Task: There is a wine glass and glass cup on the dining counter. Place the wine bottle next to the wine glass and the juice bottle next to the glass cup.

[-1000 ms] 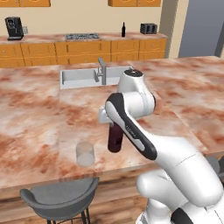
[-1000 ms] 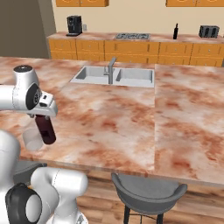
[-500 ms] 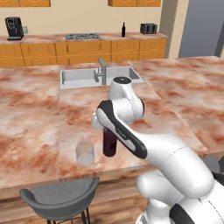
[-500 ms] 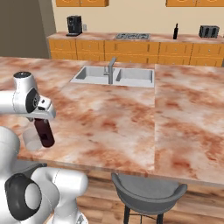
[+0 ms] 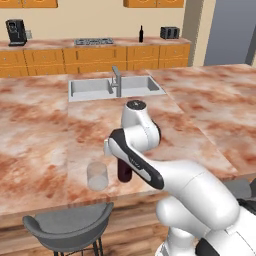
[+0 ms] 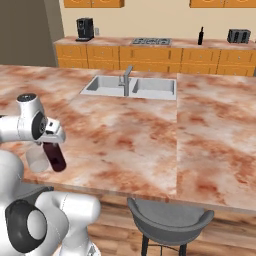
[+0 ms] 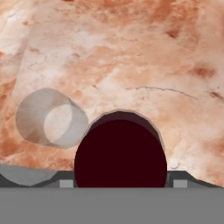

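At lower centre of the left base view, the two-finger gripper (image 5: 121, 159) pinches the dark maroon cylindrical juice bottle (image 5: 124, 172). It stands upright just right of the clear glass cup (image 5: 97, 176), near the reddish-brown marbled dining counter's (image 5: 200, 110) front edge.

The juice bottle (image 5: 124, 173) is set upright near the front edge of the dining counter (image 5: 200, 107), just beside the glass cup (image 5: 97, 175), which lies to its left in the left base view. In the hand view the glass cup (image 7: 51, 118) is seen close against the juice bottle (image 7: 120, 153). The sink (image 5: 114, 88) is inset toward the far edge. The wine bottle (image 5: 141, 34) is placed on the back counter (image 5: 100, 45), well apart. A stool (image 5: 70, 230) is found before the front edge.
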Controlling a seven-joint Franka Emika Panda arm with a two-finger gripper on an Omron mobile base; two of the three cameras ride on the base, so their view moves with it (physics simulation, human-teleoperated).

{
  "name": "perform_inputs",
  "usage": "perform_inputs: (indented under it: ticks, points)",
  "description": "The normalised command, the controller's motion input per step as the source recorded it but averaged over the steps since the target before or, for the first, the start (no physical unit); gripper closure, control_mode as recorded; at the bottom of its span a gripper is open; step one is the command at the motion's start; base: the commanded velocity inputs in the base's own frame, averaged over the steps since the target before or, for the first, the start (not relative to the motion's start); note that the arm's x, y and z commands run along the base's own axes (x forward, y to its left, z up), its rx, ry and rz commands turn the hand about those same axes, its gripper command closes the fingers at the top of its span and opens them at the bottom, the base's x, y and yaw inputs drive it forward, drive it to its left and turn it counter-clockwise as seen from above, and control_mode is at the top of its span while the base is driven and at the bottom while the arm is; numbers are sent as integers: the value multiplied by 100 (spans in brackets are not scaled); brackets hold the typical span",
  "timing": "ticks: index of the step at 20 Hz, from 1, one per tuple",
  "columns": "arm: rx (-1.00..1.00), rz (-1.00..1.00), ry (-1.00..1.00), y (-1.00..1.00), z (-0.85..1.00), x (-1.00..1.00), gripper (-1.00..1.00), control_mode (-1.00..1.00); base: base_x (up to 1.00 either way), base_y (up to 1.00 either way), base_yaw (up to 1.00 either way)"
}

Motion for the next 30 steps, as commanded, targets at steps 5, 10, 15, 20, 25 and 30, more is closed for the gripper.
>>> perform_inputs:
  ticks: [5,10,15,20,25,30]
  points:
    - [0,0,-2,0,-34,15,100,-100,0,0,0]
    - [0,0,0,0,-31,22,100,-100,0,0,0]
    - [0,0,0,0,-29,20,100,-100,0,0,0]
    - [0,0,0,-8,-41,0,100,-100,0,0,0]
    - [0,0,0,-19,-40,-5,100,-100,0,0,0]
    - [0,0,0,-16,-39,-9,100,-100,0,0,0]
